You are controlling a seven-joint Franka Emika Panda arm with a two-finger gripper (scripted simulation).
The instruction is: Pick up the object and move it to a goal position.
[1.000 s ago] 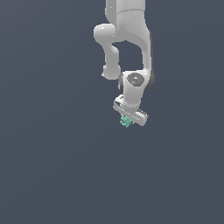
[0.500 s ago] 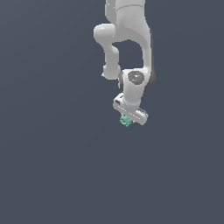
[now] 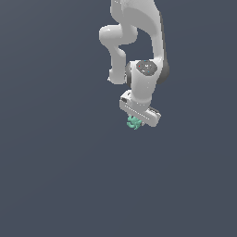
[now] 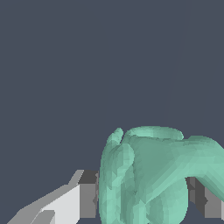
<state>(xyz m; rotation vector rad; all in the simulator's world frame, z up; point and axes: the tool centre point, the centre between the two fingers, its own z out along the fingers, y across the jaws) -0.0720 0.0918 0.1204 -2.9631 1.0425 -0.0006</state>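
I see the white hand [image 3: 137, 121] pointing down under the arm [image 3: 139, 41], clamped on the teal-green lumpy object [image 3: 134, 122]; in the wrist view that object [image 4: 153, 175] sits between the two fingers [image 4: 85, 199], its curved lobes bulging past them.

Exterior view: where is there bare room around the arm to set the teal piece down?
Bare grey ground spreads on every side: to the view's left of the arm, to its right, and all below the end effector. Only that spot is crowded, where the teal object sits between the fingers.
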